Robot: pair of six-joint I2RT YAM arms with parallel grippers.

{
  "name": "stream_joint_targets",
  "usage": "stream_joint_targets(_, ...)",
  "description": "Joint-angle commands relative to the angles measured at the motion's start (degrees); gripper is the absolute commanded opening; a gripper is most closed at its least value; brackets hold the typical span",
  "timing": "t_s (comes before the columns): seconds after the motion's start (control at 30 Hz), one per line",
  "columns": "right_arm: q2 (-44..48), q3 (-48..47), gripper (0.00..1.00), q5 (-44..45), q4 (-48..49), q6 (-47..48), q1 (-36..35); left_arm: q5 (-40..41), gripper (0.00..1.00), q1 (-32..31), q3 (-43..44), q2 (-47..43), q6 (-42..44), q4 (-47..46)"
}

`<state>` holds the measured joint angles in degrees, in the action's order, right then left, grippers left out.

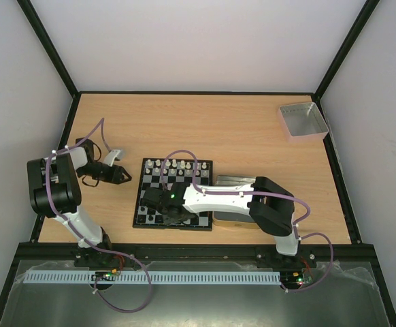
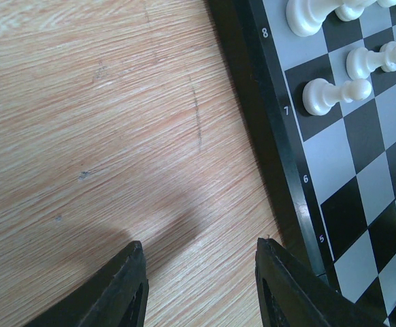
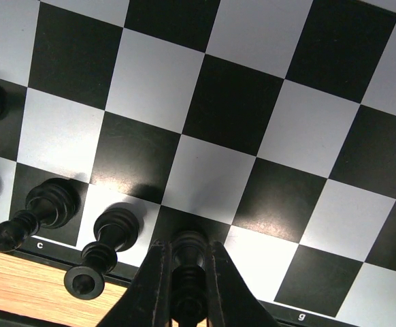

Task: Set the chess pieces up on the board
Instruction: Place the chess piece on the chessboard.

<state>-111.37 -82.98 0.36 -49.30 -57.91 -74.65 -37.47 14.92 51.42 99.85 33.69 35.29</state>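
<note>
From above, the board (image 1: 173,194) lies on the wooden surface (image 1: 218,122), with white pieces (image 1: 172,164) lined along its far edge. My left gripper (image 1: 121,175) hangs just off the board's left edge. My right gripper (image 1: 154,204) is over the board's near-left part, and its arm crosses a gold-rimmed tin (image 1: 232,178) that sits just beside the board's right edge. A grey tray (image 1: 304,120) stands well apart, off the board's far right corner. What either gripper holds I cannot tell from up here.

My left wrist camera settles one: the jaws are released, parted over bare wood with nothing between them, beside the board's black border. White pawns (image 2: 334,93) stand on the row marked 7.

My right wrist camera settles the other: the jaws are clenched on a black piece (image 3: 188,248), over a dark square in the row next to the board's lettered border. Other black pieces (image 3: 109,238) stand in that row to its left.
</note>
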Motion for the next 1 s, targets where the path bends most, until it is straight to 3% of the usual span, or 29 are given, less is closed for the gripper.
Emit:
stream_joint_targets(0.0, -0.2, 0.5, 0.08, 0.7, 0.0, -0.7, -0.5, 8.1, 0.46, -0.1, -2.5, 4.0, 0.4, -0.5)
stream_joint_targets(0.43, 0.2, 0.7, 0.2, 0.8, 0.0, -1.4, -0.5, 7.9, 0.46, -0.1, -2.4, 4.2, 0.6, -0.2)
stream_joint_targets(0.63, 0.8, 0.5, 0.3, 1.5, -0.2, -2.0, -0.5, 7.8, 0.45, -0.1, -2.3, 4.1, 0.8, -0.1)
stream_joint_targets(0.97, 1.9, -2.1, 0.31, 6.2, -4.0, -3.0, 0.0, 7.6, 0.45, -0.1, -2.1, 4.6, 0.8, 0.1)
